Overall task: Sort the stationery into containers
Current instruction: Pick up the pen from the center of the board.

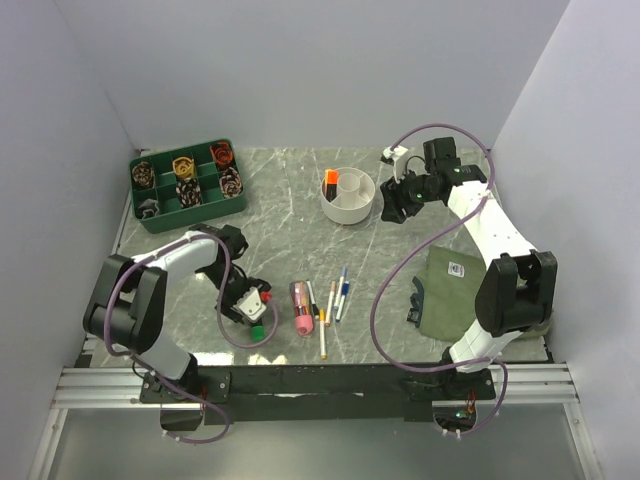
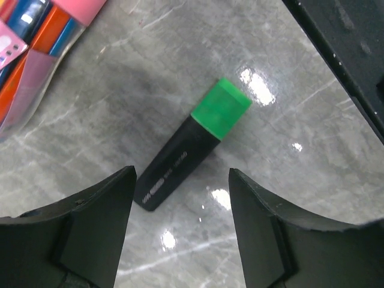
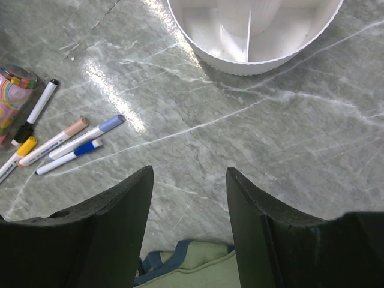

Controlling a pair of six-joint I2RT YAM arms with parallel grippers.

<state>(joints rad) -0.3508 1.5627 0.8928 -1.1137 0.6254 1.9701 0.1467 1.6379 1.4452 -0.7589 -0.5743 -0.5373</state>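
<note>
Only an orange-capped marker [image 1: 331,180] was stowed at the white bowl's [image 1: 350,215] ten o'clock, other pens [image 1: 341,292] left toward six, left gripper [image 2: 181,177] closing around a green-capped marker and right gripper [image 3: 189,180] held part open, empty.

Bright, even overhead light leaves white glare spots on the glossy marble table [image 2: 258,87], with soft shadows.

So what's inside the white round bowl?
One orange-capped marker sits in a left compartment of the white bowl. The other compartments in view look empty; the bottom of the central cup cannot be seen.
</note>
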